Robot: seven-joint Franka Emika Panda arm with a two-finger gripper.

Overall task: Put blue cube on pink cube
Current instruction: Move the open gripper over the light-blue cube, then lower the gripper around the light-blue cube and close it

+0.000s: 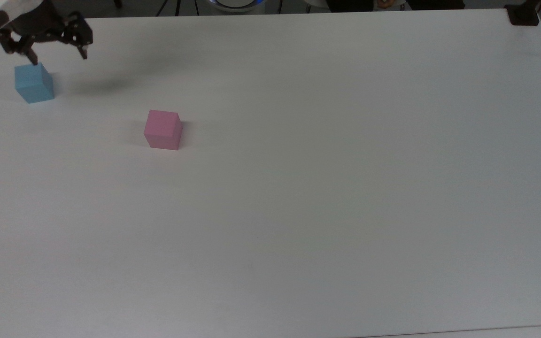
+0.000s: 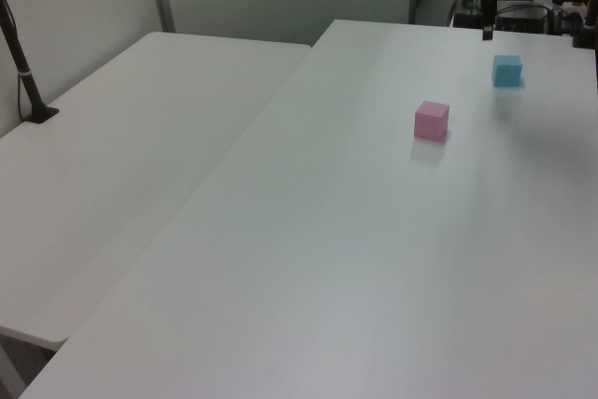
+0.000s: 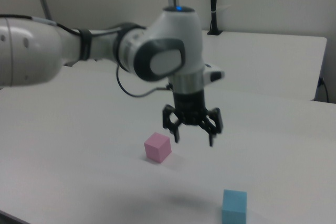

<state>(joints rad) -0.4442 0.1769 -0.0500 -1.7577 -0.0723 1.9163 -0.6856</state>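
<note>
Top view: the gripper hangs with its fingers spread wide and empty, above the far left corner of the white table.
One fingertip appears just over the back edge of the blue cube, which sits on the table near the top view's left edge; the pink cube sits on the table well apart from it, toward the top view's right and nearer the camera. Seen from the right view, the gripper is clearly up in the air, with the pink cube to the right view's left of it and the blue cube lower, toward the right view's right. Neither cube is touched. A second white table stands alongside in the left view.
</note>
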